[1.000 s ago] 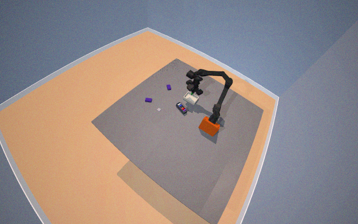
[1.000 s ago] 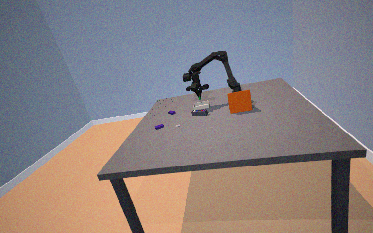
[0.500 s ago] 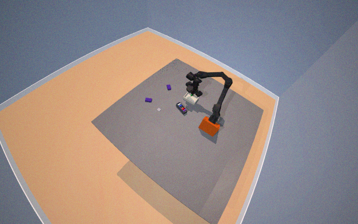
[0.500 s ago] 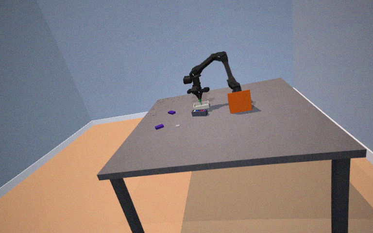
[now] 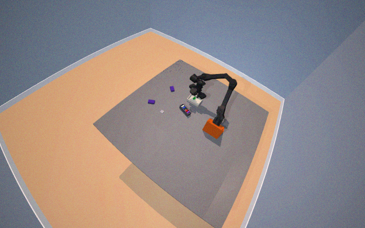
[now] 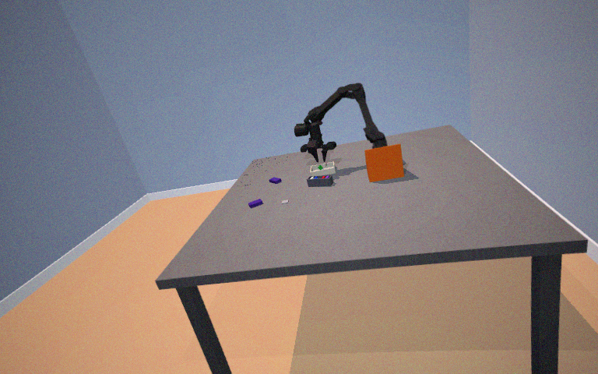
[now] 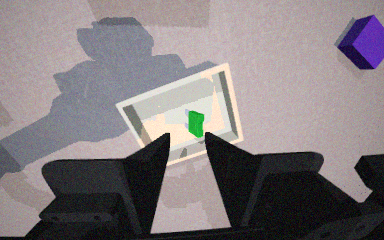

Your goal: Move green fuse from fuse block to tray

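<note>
The green fuse (image 5: pixel 194 98) (image 6: pixel 320 167) (image 7: pixel 196 124) is at the white tray (image 5: pixel 198 103) (image 6: pixel 323 172) (image 7: pixel 237 117), inside its outline in all three views, and lies on its side with its prongs to the left in the wrist view. Whether it rests on the tray floor I cannot tell for sure. My gripper (image 6: pixel 321 161) (image 7: pixel 187 136) is open above the tray, its fingertips apart and nothing between them. The fuse block (image 5: pixel 185 109) (image 6: pixel 319 181) stands beside the tray and holds several other fuses, among them white, blue, red and purple ones.
Two purple blocks (image 5: pixel 172 88) (image 5: pixel 151 101) (image 6: pixel 275 180) (image 6: pixel 255 203) lie off to the side of the tray; one purple block (image 7: pixel 372 42) shows in the wrist view. A small pale square (image 5: pixel 161 111) (image 6: pixel 284 201) lies on the table. The orange base (image 5: pixel 213 129) (image 6: pixel 384 163) carries the arm.
</note>
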